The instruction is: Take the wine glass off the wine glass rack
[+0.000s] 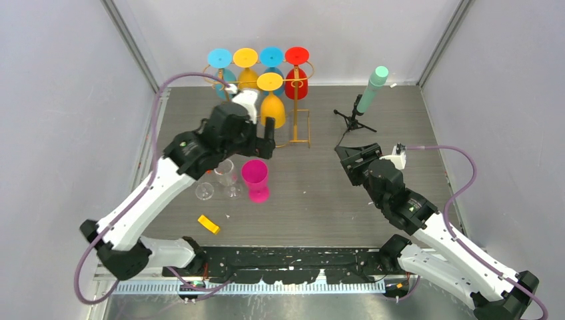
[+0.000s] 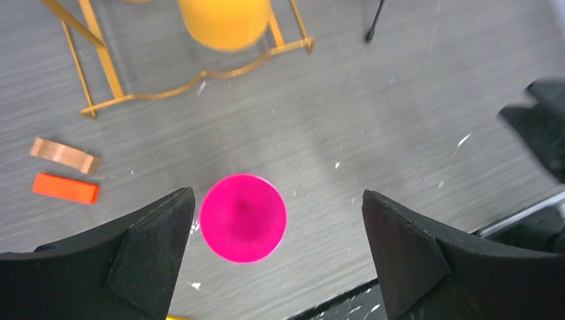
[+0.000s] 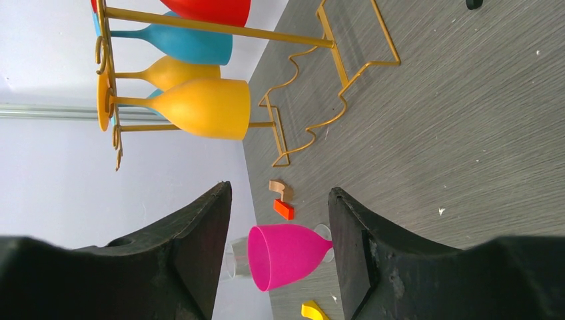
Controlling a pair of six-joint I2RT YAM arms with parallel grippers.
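The gold wire wine glass rack (image 1: 300,127) stands at the back centre. Several glasses hang upside down from it: blue, yellow, blue and red behind, and a yellow wine glass (image 1: 272,107) in front. A pink wine glass (image 1: 255,179) stands upright on the table in front of the rack. My left gripper (image 1: 265,137) is open and empty, hovering above the pink glass (image 2: 243,217), near the front yellow glass (image 2: 225,23). My right gripper (image 1: 348,155) is open and empty to the right, facing the rack (image 3: 320,40) and the pink glass (image 3: 290,255).
Two clear glasses (image 1: 226,175) stand left of the pink one. A yellow block (image 1: 208,224) lies near the front. An orange block (image 2: 65,188) and a tan piece (image 2: 63,154) lie left of the rack base. A black tripod with green cylinder (image 1: 370,90) stands back right.
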